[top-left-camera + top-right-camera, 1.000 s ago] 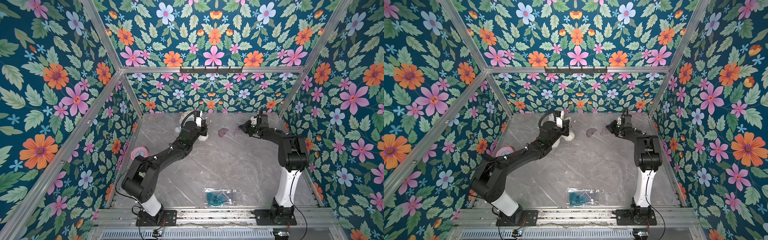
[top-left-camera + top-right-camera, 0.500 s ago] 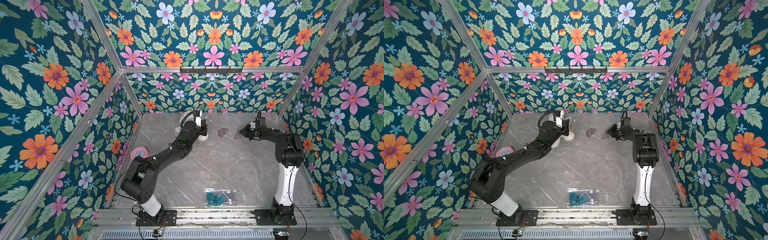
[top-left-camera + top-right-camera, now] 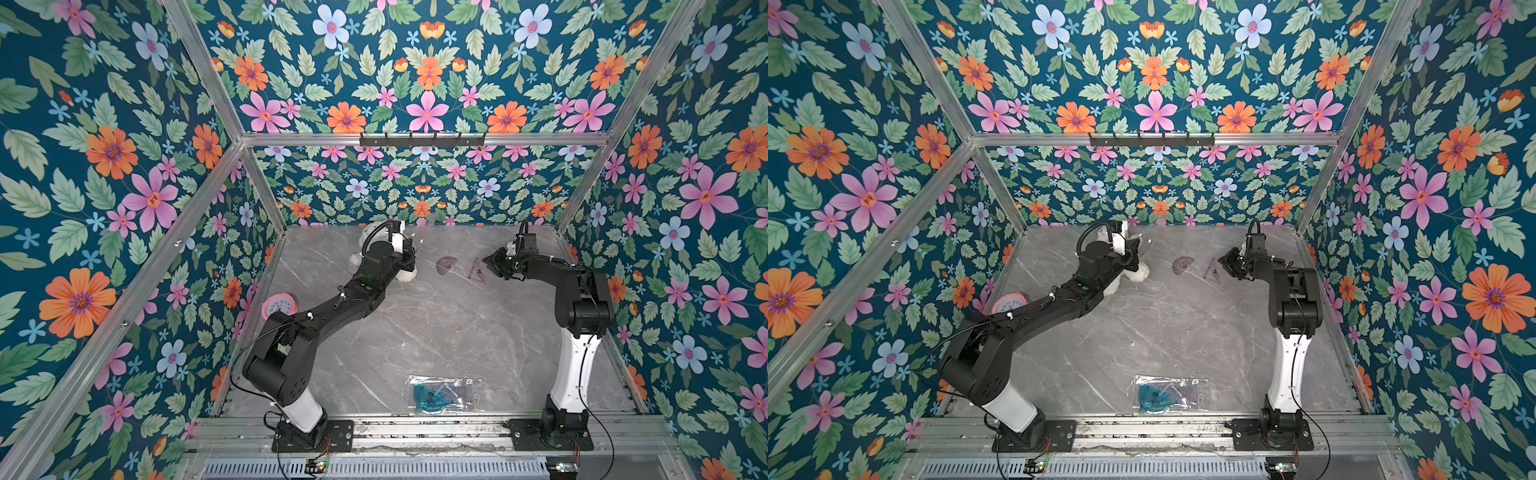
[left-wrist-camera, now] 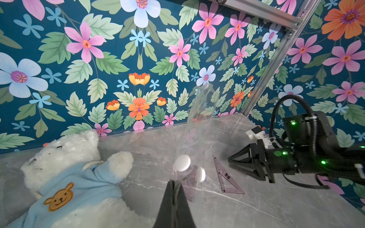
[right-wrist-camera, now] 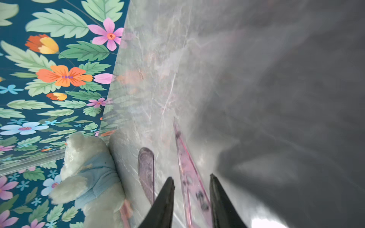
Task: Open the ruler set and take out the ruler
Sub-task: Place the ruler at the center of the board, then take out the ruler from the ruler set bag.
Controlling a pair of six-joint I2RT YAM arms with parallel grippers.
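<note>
Clear pouch [image 4: 197, 122]: standing upright above the tabletop [image 3: 415, 332], with two white snaps showing near its lower edge. A purple graduated piece is showing at that corner; I cannot tell whether it is inside or behind.
Left pincer [image 4: 174, 182]: clamping closed on the pouch's lower edge, over the far middle of the tabletop.
Purple set square [image 3: 476, 270]: lying flat at the far right, near the back wall, with all its edges showing free.
Right pincer [image 5: 191, 177]: hanging low with its jaws apart and the set square lying just beyond the fingertips. I cannot tell if it is touching.
Purple protractor [image 3: 446, 264]: lying flat just beside the set square, toward the centre and apart from it.
Plush bear [image 4: 65, 158]: lying by the back wall, beside the left arm.
Teal ruler set [image 3: 440, 395]: lying bagged at the front edge, between the arm bases.
Open room: a wide marble stretch is separating the far pieces from the teal set.
Pink clock [image 3: 279, 305]: sitting at the left edge.
</note>
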